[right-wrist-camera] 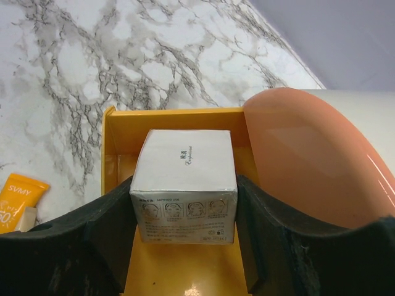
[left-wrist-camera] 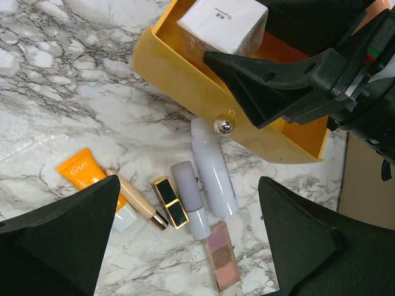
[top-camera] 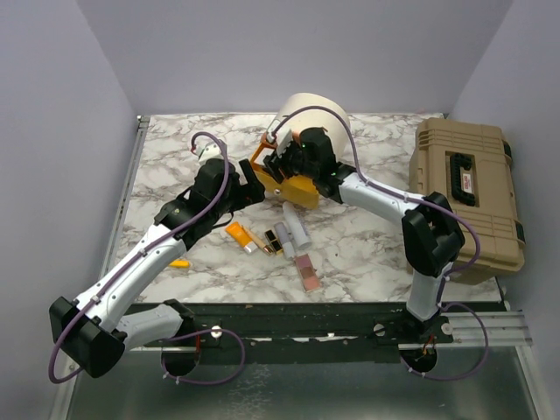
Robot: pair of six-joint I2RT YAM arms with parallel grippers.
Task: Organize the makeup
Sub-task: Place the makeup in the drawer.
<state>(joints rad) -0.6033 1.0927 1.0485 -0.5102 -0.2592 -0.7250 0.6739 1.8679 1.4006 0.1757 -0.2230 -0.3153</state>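
My right gripper (right-wrist-camera: 185, 206) is opening around a small white square box (right-wrist-camera: 185, 182) inside the orange drawer (right-wrist-camera: 166, 123) of the cream round case (top-camera: 315, 114). The box also shows in the left wrist view (left-wrist-camera: 222, 21). My left gripper (left-wrist-camera: 188, 240) is open and empty, hovering over makeup lying on the marble: an orange tube (left-wrist-camera: 83, 176), a beige tube (left-wrist-camera: 136, 200), a gold-black lipstick (left-wrist-camera: 170, 201), a lilac tube (left-wrist-camera: 191, 197), a white tube (left-wrist-camera: 213, 176) and a flat pink palette (left-wrist-camera: 223, 256). In the top view the left gripper (top-camera: 249, 188) is just left of the drawer (top-camera: 297, 188).
A tan hard toolbox (top-camera: 464, 192) stands shut at the right edge. The drawer front has a silver knob (left-wrist-camera: 223, 127) beside the white tube's top. A small orange item (top-camera: 179, 262) lies under the left arm. The right gripper's fingers (left-wrist-camera: 278, 80) reach over the drawer.
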